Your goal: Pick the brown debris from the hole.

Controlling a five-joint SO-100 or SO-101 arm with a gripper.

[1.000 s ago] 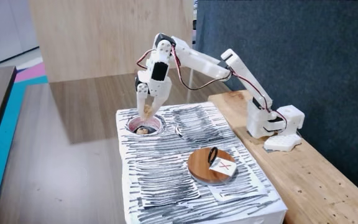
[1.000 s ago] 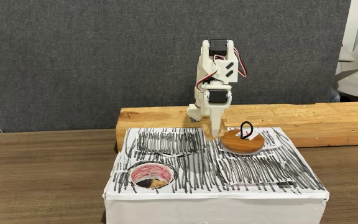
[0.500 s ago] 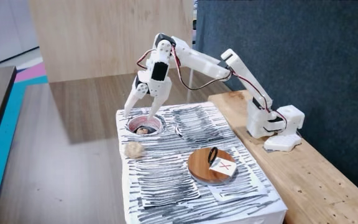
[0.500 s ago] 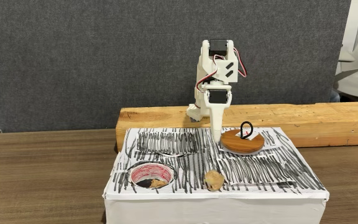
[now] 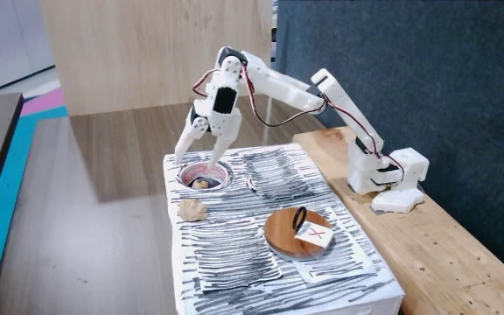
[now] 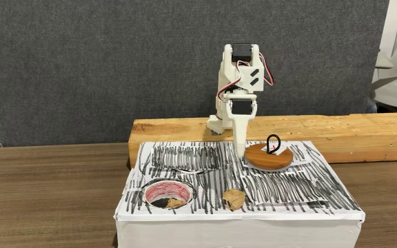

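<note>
The hole (image 5: 220, 179) (image 6: 150, 188) opens in the top of a white box scribbled with black lines, near its corner. A small brown debris piece (image 5: 201, 183) (image 6: 176, 202) lies inside it. A larger tan wrinkly debris lump (image 5: 190, 208) (image 6: 233, 199) rests on the box top beside the hole, near the box edge. My gripper (image 5: 199, 153) (image 6: 240, 143) hangs open above the box top beside the hole, its fingers spread and holding nothing.
A round wooden disc (image 5: 283, 229) (image 6: 260, 159) with a red X card and a black loop sits farther along the box top. A wooden beam (image 5: 427, 236) (image 6: 336, 131) carries the arm's base behind the box. Brown tabletop surrounds the box.
My gripper went from shut on the tan lump at the hole to open. The lump dropped onto the box top beside the hole and settled there.
</note>
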